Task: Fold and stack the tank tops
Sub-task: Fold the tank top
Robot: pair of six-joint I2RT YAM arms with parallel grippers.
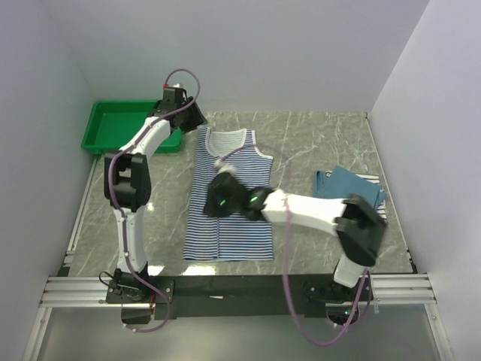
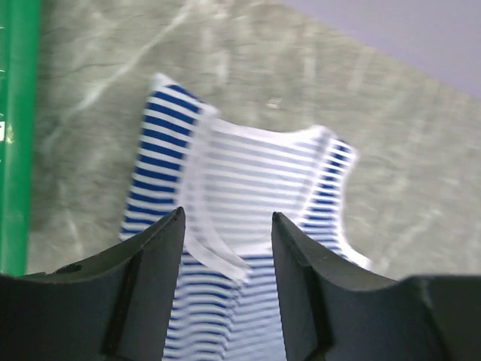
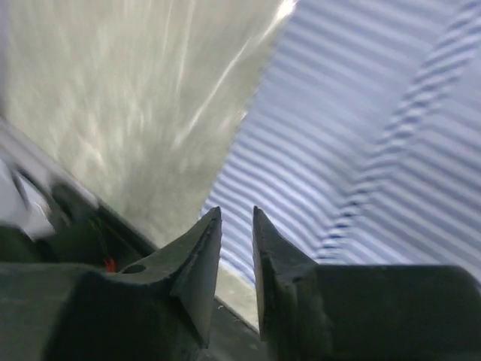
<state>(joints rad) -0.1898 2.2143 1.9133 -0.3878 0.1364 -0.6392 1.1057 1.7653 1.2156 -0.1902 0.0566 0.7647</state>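
The blue-and-white striped tank top (image 1: 229, 214) lies flat and face up in the middle of the table, neckline at the far end. Its white-trimmed neck shows in the left wrist view (image 2: 248, 169). My left gripper (image 1: 195, 119) hovers over its far left shoulder, open and empty (image 2: 225, 226). My right gripper (image 1: 213, 201) is low over the shirt's left middle; its jaws (image 3: 237, 214) stand a narrow gap apart with nothing between them, above the striped cloth (image 3: 361, 135). The teal-blue tank top (image 1: 347, 184) lies folded at the right, on the white thin-striped one (image 1: 373, 180).
A green plastic tray (image 1: 113, 124) sits at the far left corner, and its rim shows in the left wrist view (image 2: 19, 135). White walls close the table on three sides. The metal rail (image 1: 240, 286) runs along the near edge.
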